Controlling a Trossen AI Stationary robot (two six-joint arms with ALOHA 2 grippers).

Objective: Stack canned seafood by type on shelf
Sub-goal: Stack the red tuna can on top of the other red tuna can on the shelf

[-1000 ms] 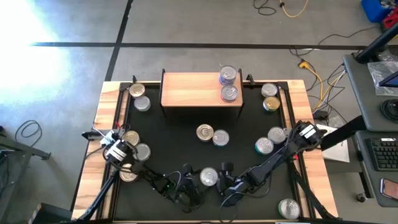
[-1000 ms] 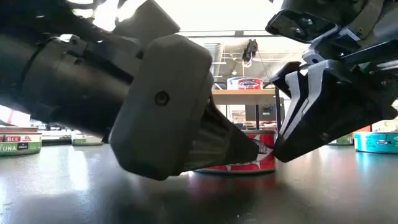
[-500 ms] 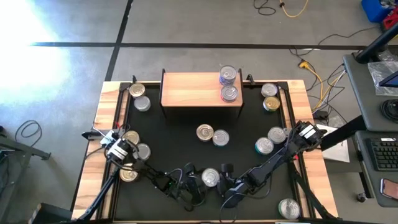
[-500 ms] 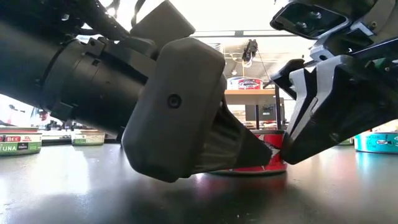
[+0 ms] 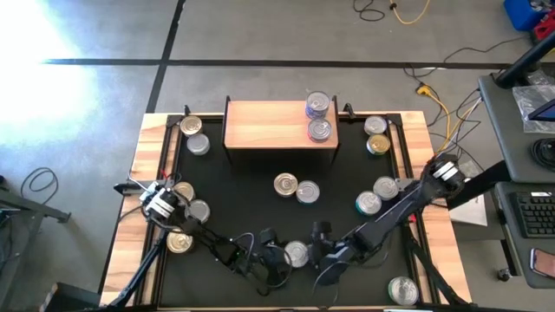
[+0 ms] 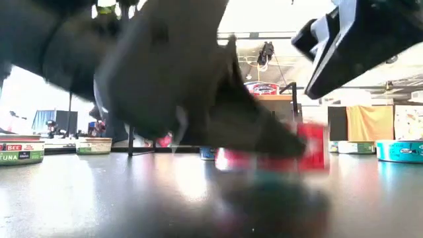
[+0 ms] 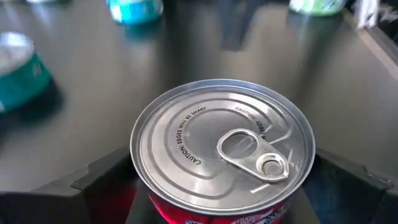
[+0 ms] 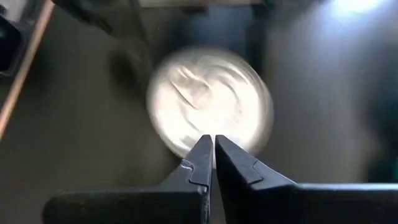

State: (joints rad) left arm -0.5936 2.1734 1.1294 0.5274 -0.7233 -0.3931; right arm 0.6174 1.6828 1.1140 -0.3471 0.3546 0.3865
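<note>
I have the left gripper (image 5: 284,257) straddling a red-labelled tin (image 7: 222,155) near the tabletop's (image 5: 260,217) front edge — fingers spread wide on either side. The right gripper (image 8: 209,144) is pinched together, tips just beside that tin.

Yellow cable (image 5: 408,11) lies coiled on the grey concrete floor (image 5: 260,35), crossed by a dark tape line (image 5: 260,62). A grey desk (image 5: 499,113) with a keyboard (image 5: 529,212) stands just beside the black-topped, wood-edged surface (image 5: 139,217).

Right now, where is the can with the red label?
In the high view the red-labelled can sits at the near middle of the black table, between the left gripper and the right gripper, well short of the shelf.
</note>
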